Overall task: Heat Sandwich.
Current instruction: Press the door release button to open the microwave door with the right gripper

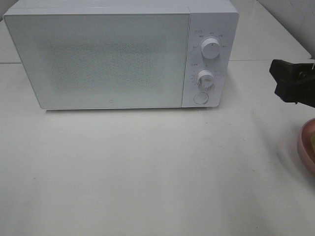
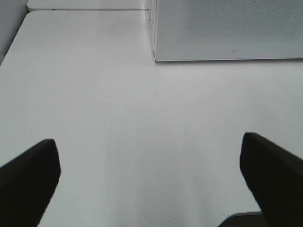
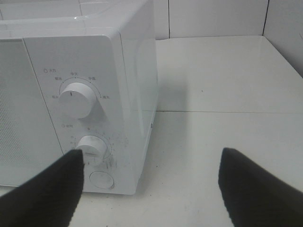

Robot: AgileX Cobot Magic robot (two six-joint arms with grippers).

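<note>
**While the microwave door is shut, both grippers hang empty**

Because the door of the white microwave is closed, nothing can go in yet, and opening it looks like the first job. The right gripper has its fingers spread wide with nothing between them. It faces the control panel, near the lower knob and the round button. That pose reads as lining up on the button, probably the door release, though that's a guess.

The left gripper is just as wide apart and empty. It hovers over the bare table in front of the microwave's left corner, well clear of the door's likely swing.

And the sandwich? I can't make it out. Only the rim of a pink plate pokes in at the right edge of the high view, below the right arm. Presumably the sandwich sits there, within the right arm's reach.
</note>
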